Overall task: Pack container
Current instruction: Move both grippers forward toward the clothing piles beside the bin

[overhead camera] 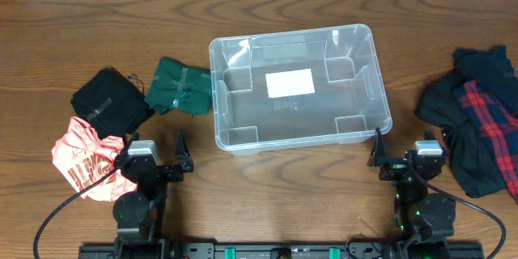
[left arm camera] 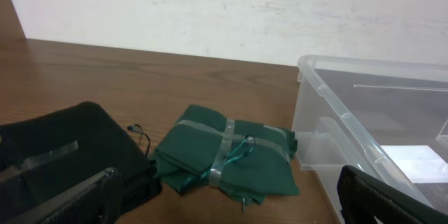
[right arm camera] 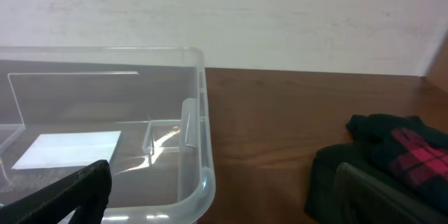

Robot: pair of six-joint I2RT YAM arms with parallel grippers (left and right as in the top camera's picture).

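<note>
**Both grippers spread wide, container at mid-table**

We find the left gripper [overhead camera: 152,155] at the near edge of the wooden table [overhead camera: 81,32], its jaws spread wide and gripping nothing. In its wrist view, its two dark fingers [left arm camera: 77,199] sit in the bottom corners. The right gripper [overhead camera: 410,152] is at the near edge too, likewise spread and unloaded.

Just to the left of the left gripper lies a crumpled pink garment [overhead camera: 85,158] with gold-brown print. Its edge runs under the gripper in the overhead view. Further out is a black folded cloth [overhead camera: 108,101] with strips of clear tape on it. Beside that is a green folded cloth [overhead camera: 180,87] bound with tape, close against the container's left wall — we cannot tell whether they touch.

The container [overhead camera: 220,121] stands upright and open at mid-table, beyond both grippers and slightly turned, with a white label [overhead camera: 290,83] on its base.

Off to the right, well apart from the container, lies a heap of dark clothing [overhead camera: 477,129] — a red plaid piece among it — just beyond the right gripper.
</note>
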